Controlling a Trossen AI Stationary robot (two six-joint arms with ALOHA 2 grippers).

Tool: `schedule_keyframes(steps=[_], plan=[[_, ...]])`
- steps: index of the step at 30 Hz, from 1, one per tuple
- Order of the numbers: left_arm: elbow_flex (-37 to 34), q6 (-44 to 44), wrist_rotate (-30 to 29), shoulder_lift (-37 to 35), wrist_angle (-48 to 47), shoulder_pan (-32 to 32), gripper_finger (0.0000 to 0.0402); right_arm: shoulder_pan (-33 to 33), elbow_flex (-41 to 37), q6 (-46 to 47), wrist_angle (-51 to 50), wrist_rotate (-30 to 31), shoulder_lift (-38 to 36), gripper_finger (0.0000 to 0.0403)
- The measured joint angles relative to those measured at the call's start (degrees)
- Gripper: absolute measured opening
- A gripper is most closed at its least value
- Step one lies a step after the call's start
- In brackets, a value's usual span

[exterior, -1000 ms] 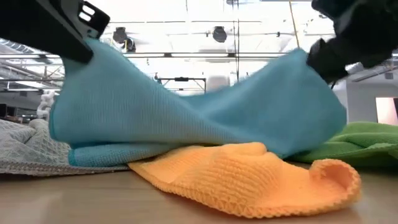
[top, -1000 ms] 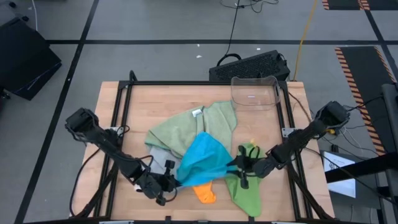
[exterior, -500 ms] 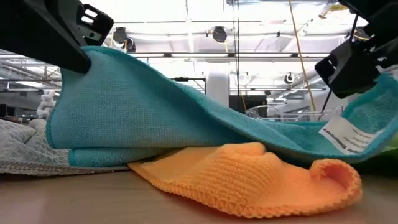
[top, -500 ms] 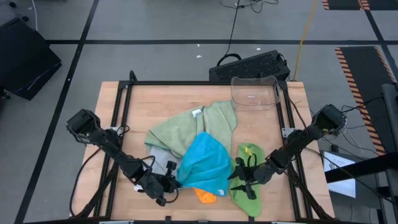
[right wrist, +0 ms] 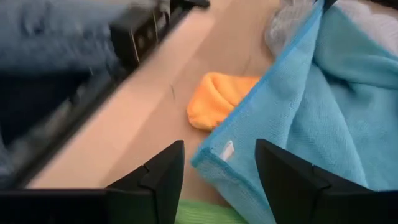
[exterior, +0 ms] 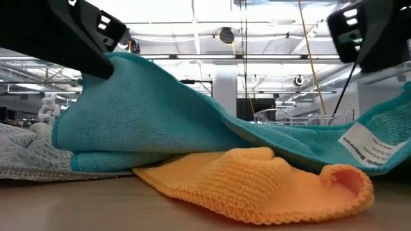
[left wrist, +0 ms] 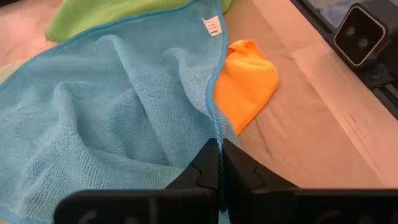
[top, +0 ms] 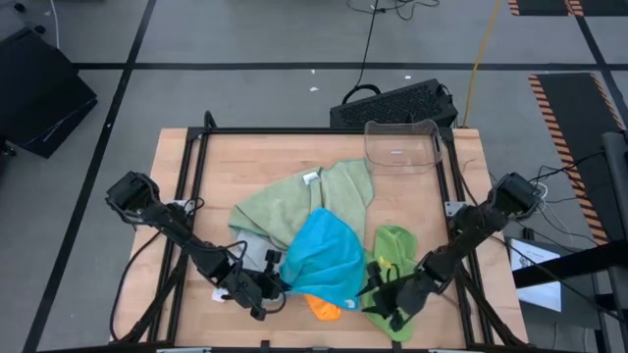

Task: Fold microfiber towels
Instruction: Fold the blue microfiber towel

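A bright blue towel (top: 324, 255) lies spread over an orange towel (top: 325, 308), a sage green towel (top: 299, 201) and a grey towel (top: 252, 247). Its tagged corner (right wrist: 226, 151) rests beside a lime green towel (top: 394, 257). My left gripper (top: 275, 292) is shut on the blue towel's near left corner. My right gripper (top: 390, 302) stands open near the front edge, over the lime green towel, and holds nothing; the tagged corner lies just beyond its fingers (right wrist: 159, 178). My left gripper pinches the blue towel's hemmed edge (left wrist: 217, 133) at its corner between the two shut fingers, coming slanting down from the table's left. The held corner (exterior: 106, 63) is raised off the table. The cloth slopes down from it and drapes slack over the orange towel (exterior: 257, 183).
A clear plastic bin (top: 400, 147) stands at the far right of the wooden table (top: 226, 157). A black frame rail (top: 186, 186) runs round the table. A small camera (left wrist: 364, 34) sits at the near edge.
My right gripper has let go of the blue towel's tagged corner and moved toward the table's near edge, rolling as it went. That corner, held up before, has dropped and now lies low by the lime green towel. The left-held corner stays raised.
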Motion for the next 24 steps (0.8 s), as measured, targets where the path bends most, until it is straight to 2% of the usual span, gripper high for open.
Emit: schedule_keyframes(steps=[3, 10, 14, 20, 24], plan=[[0.0, 0.03, 0.0, 0.0, 0.12, 0.14, 0.0018, -1.41, 3.03, -0.99, -6.75, -3.75, 1.7, 0.0188], [0.0, 0.5, 0.46, 0.0, 0.1, 0.12, 0.0008, -3.44, 3.86, -6.66, -7.37, -10.07, 2.44, 0.0177], [0.0, 0.5, 0.46, 0.0, 0.12, 0.18, 0.0021, -4.18, 3.86, -8.8, -6.93, -11.93, 2.57, 0.0139], [0.0, 0.68, 0.48, 0.0, 0.12, 0.65, 0.0005, -5.48, 3.86, -10.61, -6.29, -16.12, 4.33, 0.0079], [0.0, 0.5, 0.48, 0.0, 0.05, 0.77, 0.0015, -5.79, 3.86, -10.01, -6.47, -19.14, 5.72, 0.0037]])
